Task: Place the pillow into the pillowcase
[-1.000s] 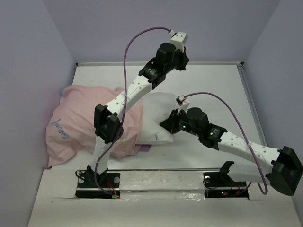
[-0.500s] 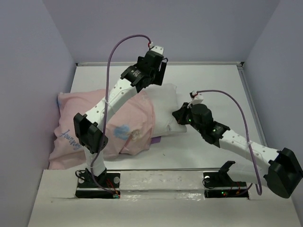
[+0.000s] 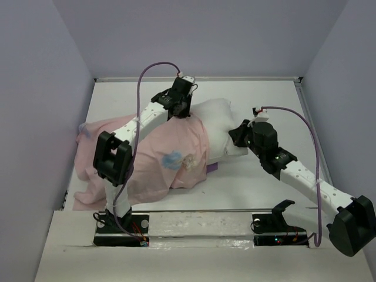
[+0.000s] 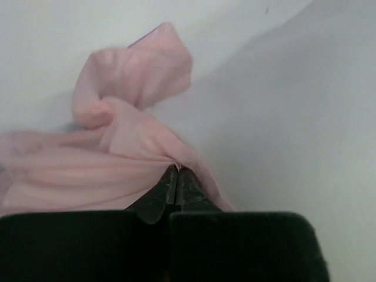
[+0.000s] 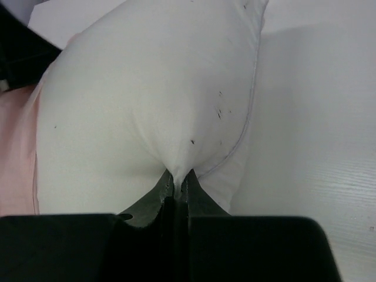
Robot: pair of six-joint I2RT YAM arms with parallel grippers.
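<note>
The pale pink pillowcase (image 3: 153, 158) lies over most of the white pillow (image 3: 217, 117), whose right end sticks out of the case's opening. My left gripper (image 3: 183, 113) is shut on the pillowcase's far hem, and its wrist view shows the pink cloth (image 4: 117, 153) bunched at the closed jaws (image 4: 176, 171). My right gripper (image 3: 238, 136) is shut on the pillow's right end; its wrist view shows the white fabric (image 5: 153, 88) pinched between the fingers (image 5: 176, 176). A purple strip of the case's underside (image 3: 212, 167) shows below the pillow.
White table (image 3: 258, 188) inside a lilac-walled booth. The back wall edge (image 3: 235, 79) runs close behind the left gripper, the left wall (image 3: 59, 117) stands close to the case's closed end. A white front ledge (image 3: 194, 235) leaves the arm bases uncovered.
The left gripper has come down, left and toward the front; the pillowcase's hem has moved to the right, along with the pillow. The right gripper has moved right and away with the pillow's end. The whole bundle has shifted right.
</note>
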